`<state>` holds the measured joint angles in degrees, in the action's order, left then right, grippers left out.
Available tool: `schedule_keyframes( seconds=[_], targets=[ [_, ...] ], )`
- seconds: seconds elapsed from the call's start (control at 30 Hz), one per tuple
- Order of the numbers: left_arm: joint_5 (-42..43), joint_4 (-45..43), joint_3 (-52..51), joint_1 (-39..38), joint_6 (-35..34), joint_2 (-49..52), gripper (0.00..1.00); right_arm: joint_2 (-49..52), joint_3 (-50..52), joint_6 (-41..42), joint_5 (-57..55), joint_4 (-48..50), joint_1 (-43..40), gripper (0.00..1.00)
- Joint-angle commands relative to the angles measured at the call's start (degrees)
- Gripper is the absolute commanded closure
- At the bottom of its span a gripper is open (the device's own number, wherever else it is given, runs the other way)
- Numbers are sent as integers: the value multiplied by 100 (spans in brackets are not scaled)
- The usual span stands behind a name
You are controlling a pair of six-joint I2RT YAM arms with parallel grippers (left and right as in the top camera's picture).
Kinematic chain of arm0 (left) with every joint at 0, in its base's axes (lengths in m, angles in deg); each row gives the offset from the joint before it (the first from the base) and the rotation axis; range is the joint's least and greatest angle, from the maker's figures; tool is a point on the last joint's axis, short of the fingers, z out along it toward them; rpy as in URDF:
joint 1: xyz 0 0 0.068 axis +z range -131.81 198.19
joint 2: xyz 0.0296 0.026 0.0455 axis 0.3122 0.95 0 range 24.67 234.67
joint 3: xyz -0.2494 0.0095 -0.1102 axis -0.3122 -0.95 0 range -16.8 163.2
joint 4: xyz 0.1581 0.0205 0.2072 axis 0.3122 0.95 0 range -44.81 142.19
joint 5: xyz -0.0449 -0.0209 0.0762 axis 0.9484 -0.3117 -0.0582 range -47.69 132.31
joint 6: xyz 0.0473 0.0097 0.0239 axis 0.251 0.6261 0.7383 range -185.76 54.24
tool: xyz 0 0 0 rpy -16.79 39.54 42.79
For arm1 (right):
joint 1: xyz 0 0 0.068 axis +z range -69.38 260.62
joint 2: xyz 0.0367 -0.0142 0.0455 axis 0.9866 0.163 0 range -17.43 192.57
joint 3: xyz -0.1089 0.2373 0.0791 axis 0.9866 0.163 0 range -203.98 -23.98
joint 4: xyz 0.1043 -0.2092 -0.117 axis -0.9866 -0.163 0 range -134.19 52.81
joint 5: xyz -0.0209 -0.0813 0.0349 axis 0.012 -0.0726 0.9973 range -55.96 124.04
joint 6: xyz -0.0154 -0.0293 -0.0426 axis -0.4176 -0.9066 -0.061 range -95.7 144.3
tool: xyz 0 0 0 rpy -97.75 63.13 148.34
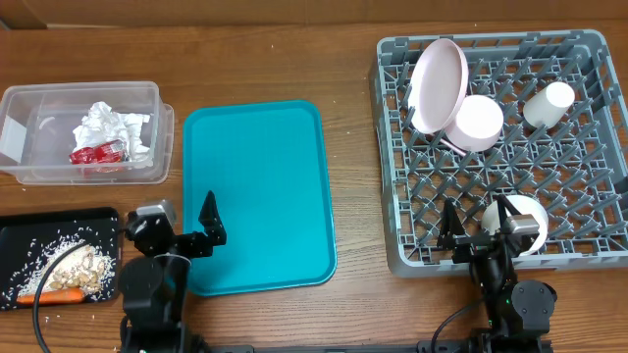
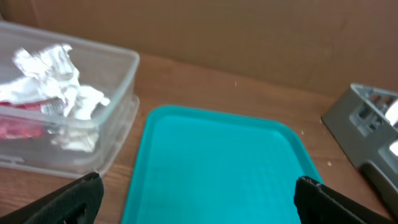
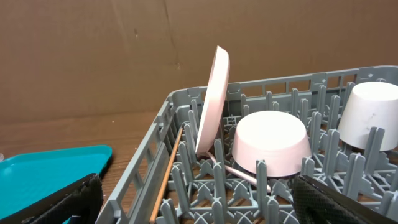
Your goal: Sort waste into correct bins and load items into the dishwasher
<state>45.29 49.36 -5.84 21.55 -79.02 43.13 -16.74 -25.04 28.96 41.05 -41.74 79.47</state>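
Observation:
The grey rack (image 1: 589,186) holds a plate (image 1: 439,83) on edge, an upturned bowl (image 1: 478,123), a cup (image 1: 548,104) and a second bowl (image 1: 525,224). The right wrist view shows the plate (image 3: 212,102), the bowl (image 3: 272,142), the cup (image 3: 372,115), a wooden stick (image 3: 168,177) and a fork handle (image 3: 239,173). The clear tub (image 1: 29,108) holds napkins (image 1: 116,127) and a red wrapper (image 1: 96,154). The black tray (image 1: 20,230) holds rice (image 1: 78,265) and a carrot piece (image 1: 64,294). My left gripper (image 1: 177,226) (image 2: 199,186) is open and empty. My right gripper (image 1: 479,221) (image 3: 199,186) is open and empty at the rack's front edge.
The teal tray (image 1: 260,186) lies bare in the middle, in front of my left gripper (image 2: 217,162); its corner shows in the right wrist view (image 3: 43,171). The tub (image 2: 118,106) stands to the tray's left. A brown cardboard wall runs along the table's back.

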Motion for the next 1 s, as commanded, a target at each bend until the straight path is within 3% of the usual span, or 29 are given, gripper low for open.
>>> schedule_keyframes(
  seconds=[0.0, 0.13, 0.33, 0.57, 0.73, 0.97],
  targets=[
    [-413, -404, -461, 0, 33, -573, 0, -52, 61, 0, -55, 35, -26, 0],
    [-610, -1110, -1075, -2, -415, -1106, 0, -52, 61, 0, -55, 33, -26, 0],
    [-1102, -754, -1069, 0, -813, -1628, 0, -52, 61, 0, -55, 33, -26, 0],
    [-1167, -37, -1069, 13, -391, -1829, 0, -52, 61, 0, -55, 35, -26, 0],
    [-310, 33, -1067, 175, 813, -1829, 0, -52, 61, 0, -55, 33, -26, 0],
    [-354, 33, -1067, 203, 839, -1829, 0, -52, 61, 0, -55, 33, -26, 0]
  ],
)
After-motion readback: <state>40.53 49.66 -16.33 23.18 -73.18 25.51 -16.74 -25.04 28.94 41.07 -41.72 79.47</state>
